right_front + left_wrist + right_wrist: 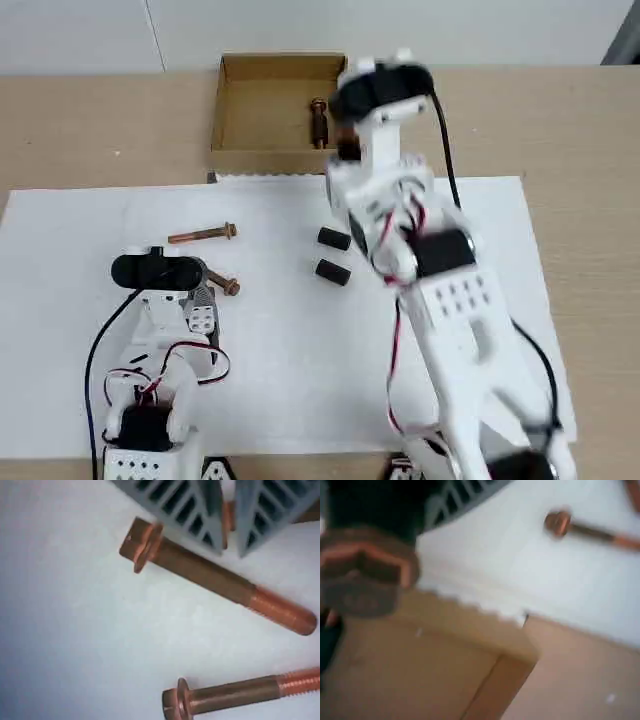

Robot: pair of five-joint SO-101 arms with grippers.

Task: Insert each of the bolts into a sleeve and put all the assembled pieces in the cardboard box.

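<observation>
Nearest the lens, an assembled piece hangs clenched in my right jaws over a near corner of the cardboard box, where one finished piece already lies. I judge it best to carry it well inside the walls and release low, beside that piece. Left jaws hover over three bolts on the surface; whether they grip, I cannot tell. Two sleeves lie between the arms.
</observation>
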